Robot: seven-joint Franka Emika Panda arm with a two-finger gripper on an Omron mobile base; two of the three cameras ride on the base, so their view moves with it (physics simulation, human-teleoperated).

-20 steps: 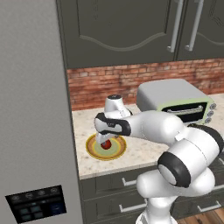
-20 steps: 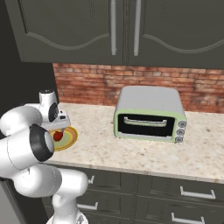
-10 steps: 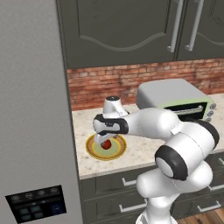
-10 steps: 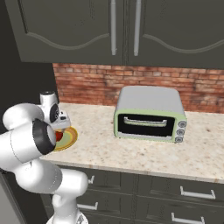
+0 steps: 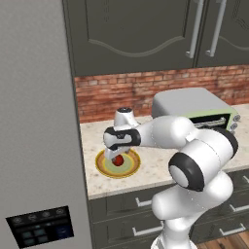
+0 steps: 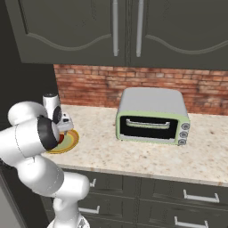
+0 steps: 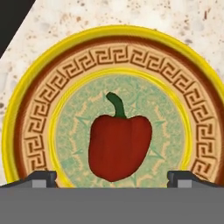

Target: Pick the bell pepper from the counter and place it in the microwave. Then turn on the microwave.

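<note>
1. Step in hand, as judged: approach for the pick. The two-finger gripper (image 7: 112, 176) is held over the small glossy red bell pepper (image 7: 119, 146), jaws spread wide, nothing gripped.
2. The pepper is seen lying at the middle of the round yellow-rimmed patterned plate (image 7: 39, 131), on the beige speckled stone counter (image 5: 155, 168).
3. Next move, as judged: a descent is needed so the pepper is straddled, then closure.
4. Room: a grey tall panel (image 5: 39, 121) stands close on one side; the pale-green-trimmed toaster oven (image 6: 151, 116) sits well apart on the other. The plate rim is to be cleared by the fingertips (image 7: 38, 177).
</note>
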